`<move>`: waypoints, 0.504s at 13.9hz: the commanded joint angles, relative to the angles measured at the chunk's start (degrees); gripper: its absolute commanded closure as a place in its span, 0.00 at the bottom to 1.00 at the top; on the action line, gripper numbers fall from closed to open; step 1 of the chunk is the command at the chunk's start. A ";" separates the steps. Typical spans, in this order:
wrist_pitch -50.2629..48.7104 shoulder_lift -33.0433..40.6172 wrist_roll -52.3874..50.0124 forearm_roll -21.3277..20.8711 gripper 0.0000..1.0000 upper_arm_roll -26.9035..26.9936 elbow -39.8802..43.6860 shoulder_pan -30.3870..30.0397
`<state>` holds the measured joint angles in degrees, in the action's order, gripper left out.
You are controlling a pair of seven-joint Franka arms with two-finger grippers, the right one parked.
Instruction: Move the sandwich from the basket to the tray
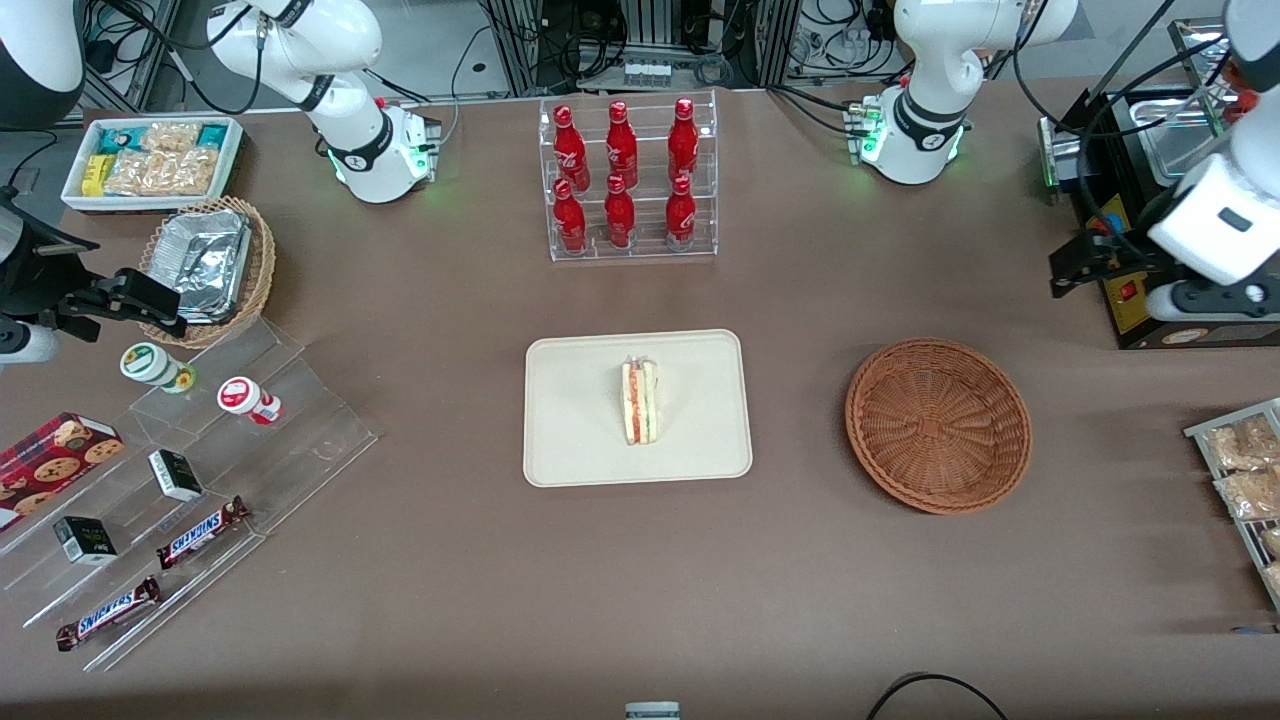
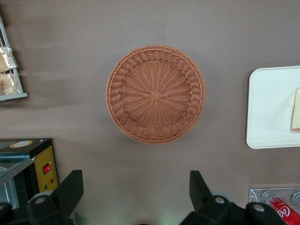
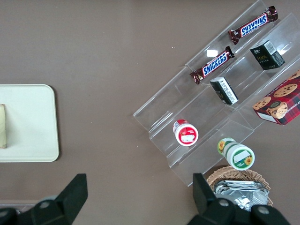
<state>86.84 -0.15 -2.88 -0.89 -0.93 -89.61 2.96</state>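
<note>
The sandwich (image 1: 640, 402), a wrapped wedge with red, orange and green layers, lies on the cream tray (image 1: 580, 420) in the middle of the table. Its pale edge (image 2: 296, 110) shows on the tray (image 2: 269, 108) in the left wrist view. The reddish-brown woven basket (image 1: 938, 425) sits empty beside the tray, toward the working arm's end. My gripper (image 1: 1062, 272) hangs high, farther from the front camera than the basket, next to a black appliance. In the wrist view the gripper (image 2: 136, 197) is open with nothing between its fingers, and the basket (image 2: 155, 93) lies below it.
A clear rack of red bottles (image 1: 630, 180) stands farther back than the tray. A black appliance (image 1: 1150, 200) and a wire rack of bagged snacks (image 1: 1245, 480) occupy the working arm's end. Acrylic steps with snacks (image 1: 200, 470), a tan foil basket (image 1: 210, 265) and a white bin (image 1: 150, 160) fill the parked arm's end.
</note>
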 commanded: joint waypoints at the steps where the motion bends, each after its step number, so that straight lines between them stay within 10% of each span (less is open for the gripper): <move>1: -0.79 1.82 1.30 1.06 0.00 -0.21 -0.92 -1.20; 7: -0.70 0.15 0.86 1.60 0.00 -0.21 1.36 -1.56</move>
<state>86.84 0.14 -2.61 0.31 -0.86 -89.40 2.00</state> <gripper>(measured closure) 0.000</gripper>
